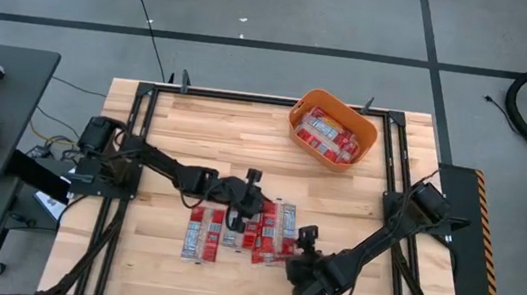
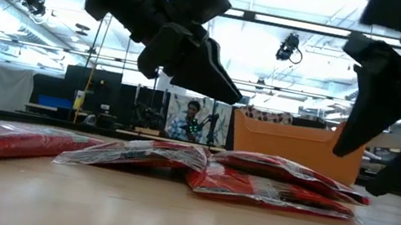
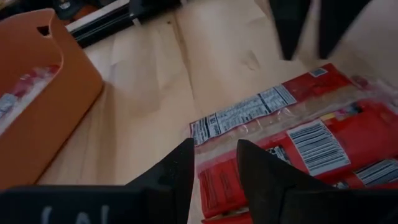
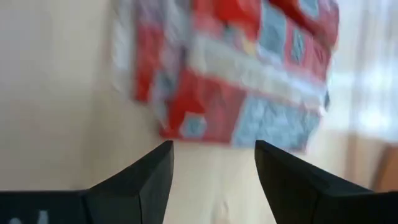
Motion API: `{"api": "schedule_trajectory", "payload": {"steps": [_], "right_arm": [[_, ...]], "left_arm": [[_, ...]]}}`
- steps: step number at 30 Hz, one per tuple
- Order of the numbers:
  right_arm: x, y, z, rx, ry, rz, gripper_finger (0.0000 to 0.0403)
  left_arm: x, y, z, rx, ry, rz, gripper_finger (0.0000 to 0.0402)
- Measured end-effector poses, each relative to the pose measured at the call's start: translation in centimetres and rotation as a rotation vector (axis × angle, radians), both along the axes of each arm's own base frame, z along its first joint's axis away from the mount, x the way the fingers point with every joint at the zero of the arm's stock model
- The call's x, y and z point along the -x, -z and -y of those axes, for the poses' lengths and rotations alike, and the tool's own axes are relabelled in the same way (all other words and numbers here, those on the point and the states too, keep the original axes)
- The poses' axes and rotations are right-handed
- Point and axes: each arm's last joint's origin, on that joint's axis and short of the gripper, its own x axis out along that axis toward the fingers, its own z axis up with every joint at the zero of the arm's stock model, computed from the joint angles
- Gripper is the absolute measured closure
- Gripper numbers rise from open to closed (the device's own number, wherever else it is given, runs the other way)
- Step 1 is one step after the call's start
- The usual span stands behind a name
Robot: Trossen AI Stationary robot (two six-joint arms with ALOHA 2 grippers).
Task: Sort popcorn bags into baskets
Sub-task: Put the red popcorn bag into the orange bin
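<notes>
High view shows the popcorn bags (image 1: 238, 230) lying in a loose cluster at the table's front centre, well apart from the orange basket (image 1: 334, 128) at the back, just right of centre, which already holds several. The left gripper (image 1: 247, 203) hangs over the cluster's far edge, its fingers slightly parted and empty, with a bag's long edge running across just ahead of the tips. The right gripper (image 1: 307, 271), spread and empty, is moving just beside the cluster's near right corner, so the right arm looks better placed to pick.
</notes>
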Motion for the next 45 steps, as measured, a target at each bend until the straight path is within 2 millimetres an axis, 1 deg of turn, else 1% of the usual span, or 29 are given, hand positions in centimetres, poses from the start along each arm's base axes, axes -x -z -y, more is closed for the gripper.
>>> {"api": "schedule_trajectory", "payload": {"steps": [4,9,16,19,25,31,34,37,39,42,45], "right_arm": [[0.6,0.6,0.4,0.040,0.060,-0.033,0.0173],[0.7,1.5,0.7,0.055,0.033,-0.003,0.0173],[-0.1,2.7,1.6,0.055,-0.043,0.038,0.0173],[-0.7,2.8,1.9,0.066,-0.077,0.055,0.0173],[-1.8,2.8,2.5,0.108,-0.159,0.051,0.0177],[-3.0,2.7,3.3,0.125,-0.237,0.033,0.0207],[-3.4,2.7,3.8,0.110,-0.268,0.006,0.0229],[-3.6,2.7,4.1,0.098,-0.262,0.002,0.0250],[-3.7,2.7,4.2,0.099,-0.260,0.002,0.0262],[-3.6,2.8,4.2,0.120,-0.258,0.002,0.0269],[-3.4,2.9,4.3,0.152,-0.256,-0.014,0.0268]], "left_arm": [[-0.1,0.0,-0.9,0.064,0.033,-0.006,0.0276],[-0.1,0.1,-1.0,0.089,0.044,-0.012,0.0276],[0.0,0.2,0.1,0.156,0.034,-0.027,0.0276],[0.3,0.4,0.7,0.192,0.028,-0.058,0.0276],[0.6,0.5,1.9,0.192,0.060,-0.075,0.0276],[0.7,0.6,2.5,0.216,0.058,-0.084,0.0276],[0.8,0.8,2.4,0.207,0.048,-0.110,0.0276],[1.0,1.1,2.1,0.200,0.035,-0.142,0.0276],[1.2,1.4,1.8,0.188,0.025,-0.183,0.0276],[2.3,1.8,1.5,0.124,-0.006,-0.312,0.0276],[3.2,1.9,1.1,0.060,-0.096,-0.390,0.0276]]}}
